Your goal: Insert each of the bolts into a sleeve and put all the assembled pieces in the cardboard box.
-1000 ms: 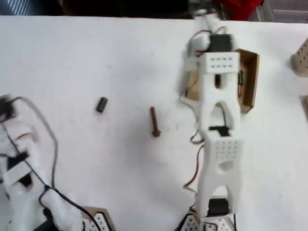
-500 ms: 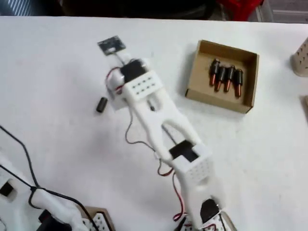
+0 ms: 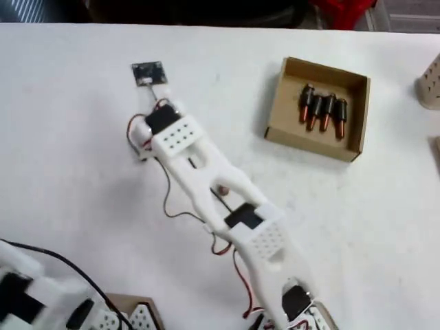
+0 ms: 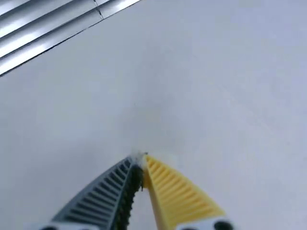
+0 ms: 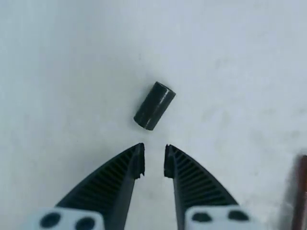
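Observation:
A short black sleeve lies on its side on the white table, just ahead of my right gripper, whose black fingers stand slightly open and hold nothing. A brown bolt lies off to one side of that gripper. From above, my right arm stretches across the table to the left and covers the sleeve; the bolt's head peeps out beneath it. The cardboard box holds several assembled pieces. My left gripper, grey and yellow, is shut on nothing above bare table.
A small camera board on a wire lies beyond the right arm's wrist. My left arm sits at the table's front left corner beside a perforated base. A pegged block stands at the right edge.
My right arm has swung from over the cardboard box leftward across the table to the sleeve, uncovering the box. The left arm has drawn back toward the front left corner.

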Tool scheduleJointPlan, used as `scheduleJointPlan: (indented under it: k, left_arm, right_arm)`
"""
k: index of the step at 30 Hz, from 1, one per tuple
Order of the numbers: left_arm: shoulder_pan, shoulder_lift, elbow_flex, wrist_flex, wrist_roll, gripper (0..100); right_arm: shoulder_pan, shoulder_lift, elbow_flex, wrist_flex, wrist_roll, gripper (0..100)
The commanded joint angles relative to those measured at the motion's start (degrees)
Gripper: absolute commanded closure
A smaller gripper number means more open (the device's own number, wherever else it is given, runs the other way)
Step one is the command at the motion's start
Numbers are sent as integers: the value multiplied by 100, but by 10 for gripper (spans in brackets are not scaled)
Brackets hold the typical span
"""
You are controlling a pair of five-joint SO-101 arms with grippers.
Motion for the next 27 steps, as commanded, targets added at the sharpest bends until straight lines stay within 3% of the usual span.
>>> scheduleJointPlan:
  k: [1, 16, 24, 27]
  left_arm:
    - [-75, 514, -879, 35, -26, 976]
    - [-48, 655, -835, -44, -18, 976]
    - [13, 629, -448, -580, -18, 976]
    - [13, 620, -457, -580, -18, 976]
  right_arm:
    - [-119, 75, -44, -523, -607, 858]
    - [-66, 1103, -44, -2035, -598, 844]
    - [-13, 1376, -44, -2281, -598, 845]
    - [-13, 1402, -44, -2273, -589, 936]
